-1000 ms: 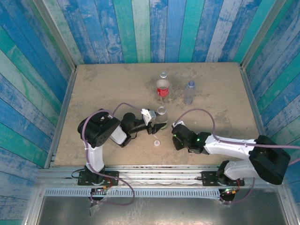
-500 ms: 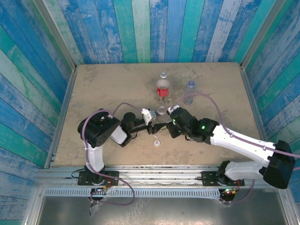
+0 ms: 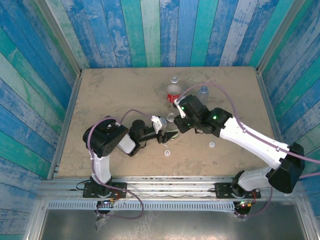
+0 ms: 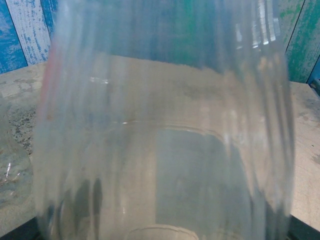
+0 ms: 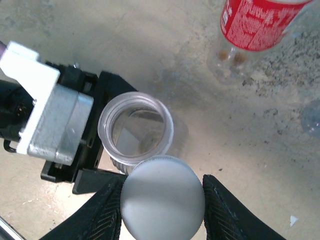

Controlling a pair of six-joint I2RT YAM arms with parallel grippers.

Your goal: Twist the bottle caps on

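The left gripper [image 3: 167,131] is closed partway around the lower body of an upright, uncapped clear bottle [image 5: 136,127] near the middle of the table [image 3: 110,100], while the right gripper [image 5: 162,201] pinches a white cap [image 5: 162,192] just beside its open mouth, the red-labelled bottle [image 3: 173,93] standing close behind.

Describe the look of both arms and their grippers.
Both arms: black joints, white links, looping mauve-grey cables. The left arm carries a white block and silver housing by its left gripper. The right arm shows green lights; the right gripper has ribbed black fingers.
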